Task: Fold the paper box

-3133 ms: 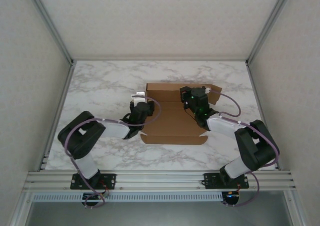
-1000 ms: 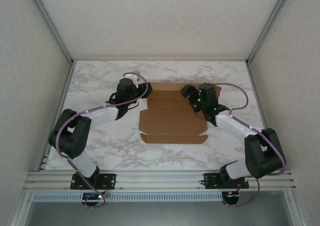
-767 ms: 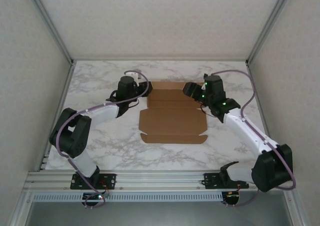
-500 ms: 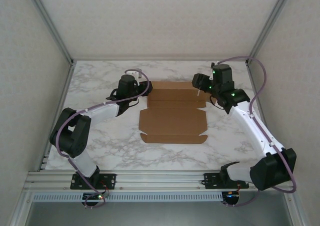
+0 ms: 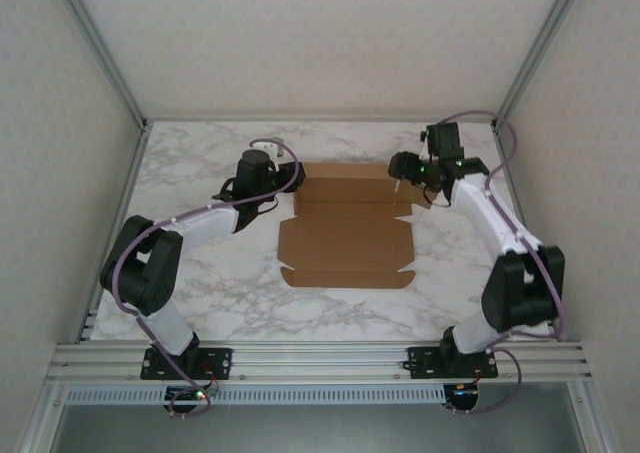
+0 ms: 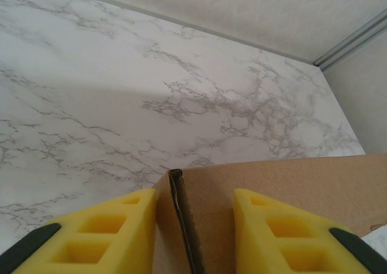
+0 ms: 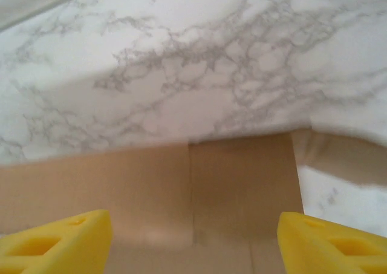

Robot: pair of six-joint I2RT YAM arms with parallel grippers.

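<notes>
The paper box (image 5: 345,238) lies as a brown sheet in the middle of the table, its creased flaps mostly flat. My left gripper (image 5: 291,178) is at the sheet's far left corner. In the left wrist view it (image 6: 195,238) stands part open astride an edge of the cardboard (image 6: 290,183); that edge is close against the left finger (image 6: 91,241), and bare board reaches the right finger. My right gripper (image 5: 401,168) hangs at the far right corner. There it (image 7: 193,250) is wide open above the cardboard (image 7: 151,183) and holds nothing.
White marble table (image 5: 200,283) runs out on all sides of the sheet. Grey enclosure walls and metal corner posts (image 5: 520,73) close in the back and sides. The aluminium rail (image 5: 320,358) with both arm bases runs along the near edge.
The right arm stretched out, carrying its gripper from over the sheet's right part to the far right corner. The left gripper went from the left side to the far left corner, then stayed still.
</notes>
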